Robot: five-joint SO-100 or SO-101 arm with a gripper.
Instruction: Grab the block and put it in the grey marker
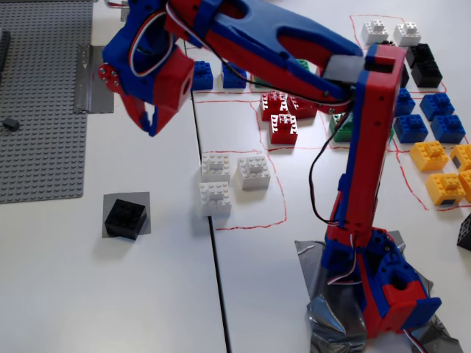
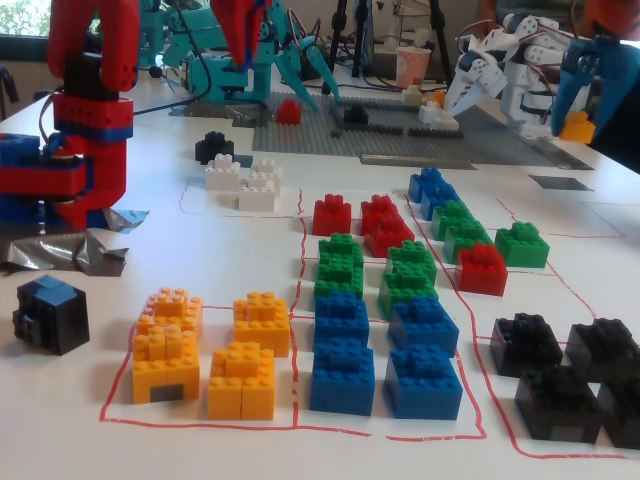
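— Where is the block (image 1: pixel 125 218)?

— In a fixed view it sits on the marker (image 1: pixel 144 200), a grey square just below the baseplate (image 1: pixel 44 95). Grey shows along the top and right edges; the brick covers the rest and may hang slightly over the lower left edge. In the other fixed view the block (image 2: pixel 215 147) shows small and far off, behind the white bricks (image 2: pixel 243 183).

— So placed already?

— I judge so, or nearly. Any coming move is a retreat, not a grasp.

— And the gripper (image 1: pixel 149 118)?

— It hangs up and to the right of the block, well apart from it in the picture, its tip pointing downward. The block is square, so it has no long axis to line up with.

— Open or closed?

— The fingers look a little parted, with a thin gap at the tip, but I cannot tell for sure. Nothing shows between them, and they touch nothing.

— Anything near it?

— White bricks (image 1: pixel 232 182) lie to the right, inside a red outline. The tape strip (image 1: pixel 93 87) lies well above the block, by the baseplate edge.
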